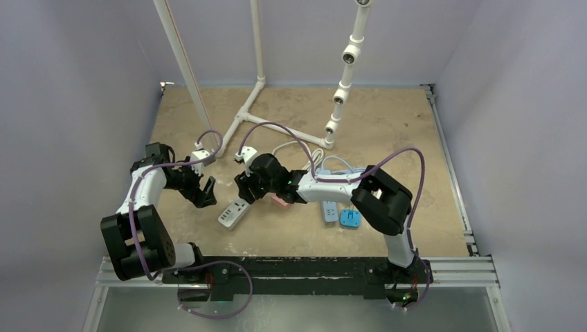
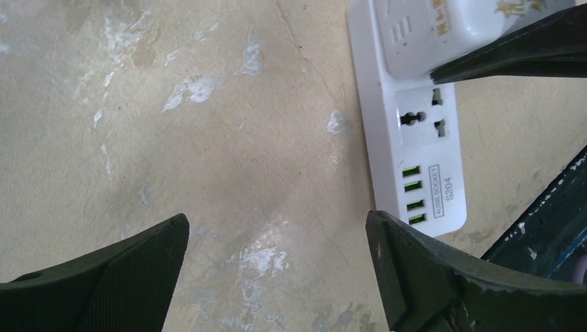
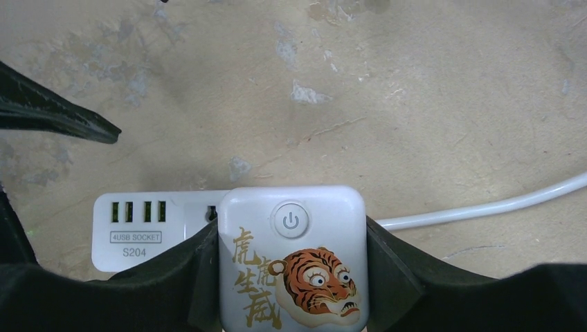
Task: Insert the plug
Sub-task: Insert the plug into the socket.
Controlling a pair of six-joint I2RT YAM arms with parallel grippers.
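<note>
Right claw (image 3: 291, 238) grips white plug (image 3: 292, 277) (tiger print, power button) above strip (image 3: 138, 238).

From my seat the worktop (image 2: 208, 138) reads as rough and matt, a sandy surface worn to pale chalky patches and fine cracks. The power strip (image 2: 422, 173) is smooth white plastic with a soft gloss. The plug (image 3: 291, 263) is the same glossy white plastic, printed with a gold-and-orange tiger. The left fingers (image 2: 131, 277) look matt black with finely stippled pads, one chipped along its edge. The right fingers (image 3: 173, 277) are matt black too. The pipe frame (image 1: 257, 41) at the far edge is shiny white plastic.
</note>
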